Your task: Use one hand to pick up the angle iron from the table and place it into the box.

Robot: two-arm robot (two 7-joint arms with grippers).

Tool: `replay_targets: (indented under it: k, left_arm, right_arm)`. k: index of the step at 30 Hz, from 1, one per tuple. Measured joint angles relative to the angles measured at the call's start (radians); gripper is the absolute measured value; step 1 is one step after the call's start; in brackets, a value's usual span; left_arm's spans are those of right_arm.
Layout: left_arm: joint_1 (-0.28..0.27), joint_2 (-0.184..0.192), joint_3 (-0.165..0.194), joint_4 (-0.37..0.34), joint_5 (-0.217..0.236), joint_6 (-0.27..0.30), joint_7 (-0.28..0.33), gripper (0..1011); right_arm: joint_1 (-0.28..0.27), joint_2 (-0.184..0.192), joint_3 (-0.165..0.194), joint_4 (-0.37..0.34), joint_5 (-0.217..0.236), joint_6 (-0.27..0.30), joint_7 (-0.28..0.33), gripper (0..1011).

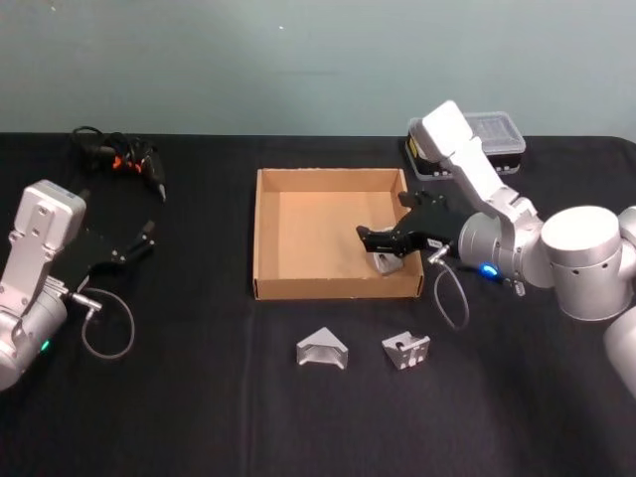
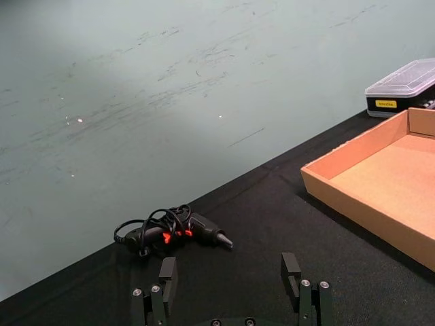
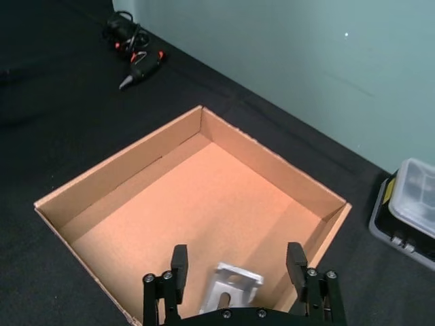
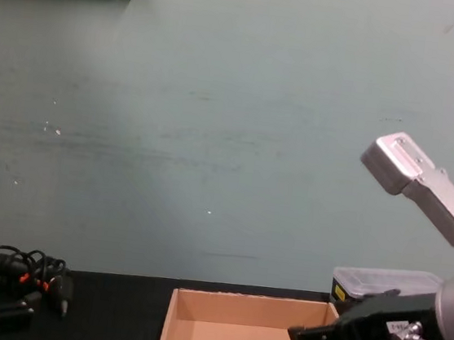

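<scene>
A silver angle iron [image 3: 231, 291] lies on the floor of the tan cardboard box [image 3: 122, 170], near its front right corner [image 1: 386, 264]. My right gripper [image 3: 236, 261] hovers just above it, open, its fingers wider apart than the part and not touching it. From the head view the right gripper [image 1: 383, 243] reaches in over the box's [image 1: 328, 290] right wall. Two more angle irons [image 1: 322, 349] [image 1: 405, 350] sit on the black table in front of the box. My left gripper [image 1: 144, 238] is parked far left, open and holding nothing [image 2: 229, 270].
A black case with a clear lid [image 1: 477, 139] stands behind the box's right corner. A black and orange glue gun with coiled cable [image 1: 129, 159] lies at the back left. The right arm's cable loops down beside the box [image 1: 452, 298].
</scene>
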Motion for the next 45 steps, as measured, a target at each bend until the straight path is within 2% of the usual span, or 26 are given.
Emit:
replay_targets:
  k: [1, 4, 8, 17, 21, 23, 34, 40, 45]
  left_arm:
    - [0.000, 0.000, 0.000, 0.000, 0.000, 0.000, 0.000, 1000]
    - [0.000, 0.000, 0.000, 0.000, 0.000, 0.000, 0.000, 1000]
    - [0.000, 0.000, 0.000, 0.000, 0.000, 0.000, 0.000, 1000]
    - [0.000, 0.000, 0.000, 0.000, 0.000, 0.000, 0.000, 1000]
    - [0.000, 0.000, 0.000, 0.000, 0.000, 0.000, 0.000, 1000]
    - [0.000, 0.000, 0.000, 0.000, 0.000, 0.000, 0.000, 1000]
    - [0.000, 0.000, 0.000, 0.000, 0.000, 0.000, 0.000, 1000]
    - [0.000, 0.000, 0.000, 0.000, 0.000, 0.000, 0.000, 1000]
    - [0.000, 0.000, 0.000, 0.000, 0.000, 0.000, 0.000, 1000]
  right_arm:
    - [0.000, 0.000, 0.000, 0.000, 0.000, 0.000, 0.000, 917]
    - [-0.009, 0.006, 0.012, -0.020, 0.006, -0.002, -0.003, 1003]
    - [-0.019, 0.013, 0.024, -0.043, 0.013, -0.002, -0.006, 1003]
    - [-0.081, 0.060, 0.070, -0.174, 0.047, 0.007, -0.011, 1003]
    - [-0.124, 0.089, 0.095, -0.255, 0.066, 0.020, -0.016, 1003]
    - [-0.166, 0.114, 0.118, -0.325, 0.083, 0.033, -0.024, 1003]
    - [-0.304, 0.200, 0.179, -0.536, 0.150, 0.088, -0.027, 1003]
    - [-0.377, 0.236, 0.204, -0.615, 0.204, 0.172, -0.027, 1003]
    - [-0.427, 0.257, 0.211, -0.650, 0.233, 0.204, -0.027, 1003]
